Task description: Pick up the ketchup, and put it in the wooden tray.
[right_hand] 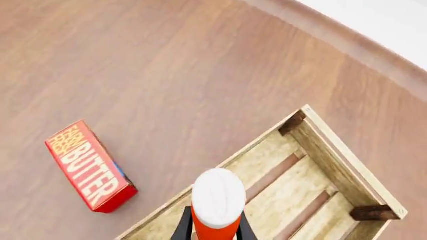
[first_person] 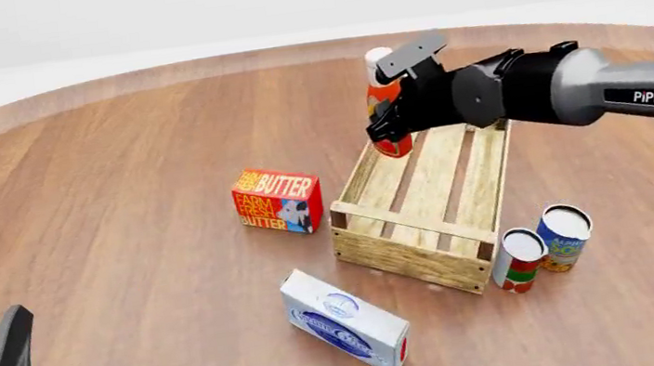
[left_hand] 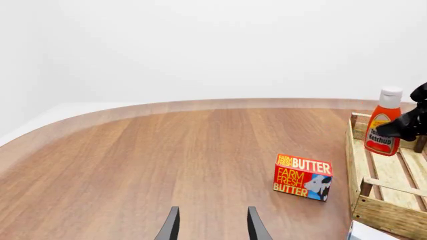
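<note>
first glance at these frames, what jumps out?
The right gripper holding the ketchup upright over the far end of the wooden tray, mid-table. Next, the red butter box standing just left of the tray. The left gripper hangs open over bare wood at the near left, holding nothing.

"FARM FRESH BUTTER" on the butter box (first_person: 278,200), "Ketchup" on the ketchup (left_hand: 382,131), "PiPER" on the right arm (first_person: 653,96).
</note>
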Robot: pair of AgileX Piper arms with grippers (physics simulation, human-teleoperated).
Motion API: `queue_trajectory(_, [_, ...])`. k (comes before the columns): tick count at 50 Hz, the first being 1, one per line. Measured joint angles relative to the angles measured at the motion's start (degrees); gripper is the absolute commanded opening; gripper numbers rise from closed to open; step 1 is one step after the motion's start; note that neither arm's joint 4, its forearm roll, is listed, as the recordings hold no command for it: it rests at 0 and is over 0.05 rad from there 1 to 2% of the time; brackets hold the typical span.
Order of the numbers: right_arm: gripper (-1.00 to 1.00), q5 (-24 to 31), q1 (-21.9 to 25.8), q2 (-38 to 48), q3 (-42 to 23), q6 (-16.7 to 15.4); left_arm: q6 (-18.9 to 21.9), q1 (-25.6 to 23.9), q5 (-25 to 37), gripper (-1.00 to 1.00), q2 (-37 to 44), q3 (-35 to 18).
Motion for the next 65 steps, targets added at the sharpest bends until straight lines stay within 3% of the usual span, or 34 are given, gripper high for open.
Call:
queue_trajectory(25, [-1.00,-4.61,-8.00,4.88,2.11,0.40,0.00,0.00,0.00,1.00,0.00,0.00])
queue_trajectory(65, [-1.00,-12.85,-9.98,10.73,3.96,4.85,0.00,0.00,0.00,1.00,0.00,0.00])
